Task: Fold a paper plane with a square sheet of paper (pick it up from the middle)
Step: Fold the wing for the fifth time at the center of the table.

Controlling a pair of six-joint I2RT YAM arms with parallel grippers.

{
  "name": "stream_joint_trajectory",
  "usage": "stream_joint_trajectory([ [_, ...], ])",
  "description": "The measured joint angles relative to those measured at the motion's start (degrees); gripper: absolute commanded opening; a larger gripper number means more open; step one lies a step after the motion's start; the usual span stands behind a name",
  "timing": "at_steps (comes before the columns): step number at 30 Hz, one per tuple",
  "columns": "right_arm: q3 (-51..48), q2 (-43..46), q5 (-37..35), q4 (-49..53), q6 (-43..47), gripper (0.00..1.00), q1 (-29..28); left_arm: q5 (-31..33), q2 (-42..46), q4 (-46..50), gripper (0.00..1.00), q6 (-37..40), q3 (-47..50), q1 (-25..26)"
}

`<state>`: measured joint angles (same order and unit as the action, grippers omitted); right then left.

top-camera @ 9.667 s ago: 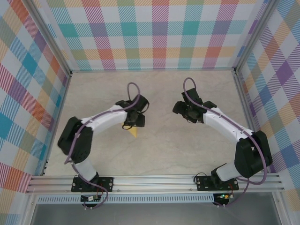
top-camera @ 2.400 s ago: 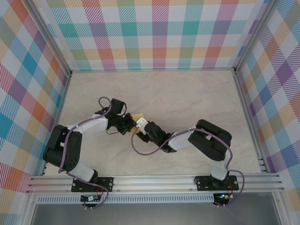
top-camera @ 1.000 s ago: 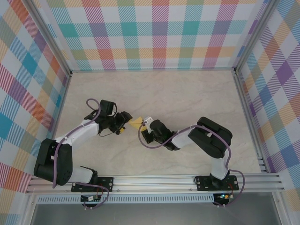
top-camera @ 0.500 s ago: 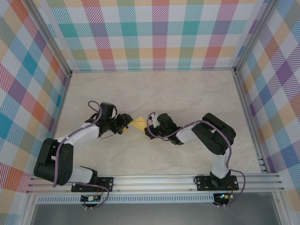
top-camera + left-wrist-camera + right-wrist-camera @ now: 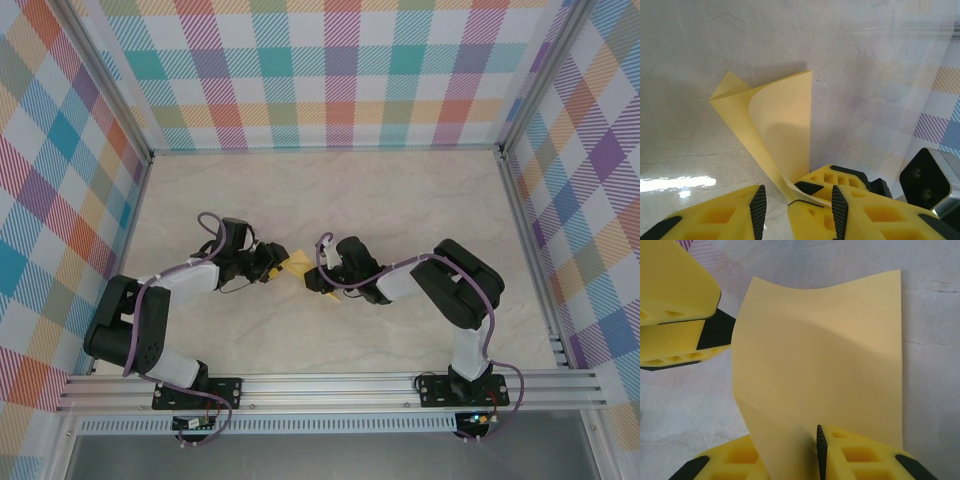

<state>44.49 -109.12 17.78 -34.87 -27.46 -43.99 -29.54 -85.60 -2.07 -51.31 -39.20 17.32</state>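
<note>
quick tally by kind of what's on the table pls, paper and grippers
yellow paper: 1
grippers: 2 (left gripper, right gripper)
total: 3

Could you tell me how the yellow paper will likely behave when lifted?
Probably floppy: the yellow paper bows in a wave. Likely very light: in the left wrist view its flap stands curled off the table. Pushing would probably buckle it.
</note>
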Motion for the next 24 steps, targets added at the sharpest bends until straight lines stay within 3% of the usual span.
stream_joint_trajectory([
  [24, 5.9, -4.1, 10.0, 5.2, -5.8, 0.19, 2.9, 0.0, -3.3, -1.9, 0.30, 1.7, 0.0, 0.8],
])
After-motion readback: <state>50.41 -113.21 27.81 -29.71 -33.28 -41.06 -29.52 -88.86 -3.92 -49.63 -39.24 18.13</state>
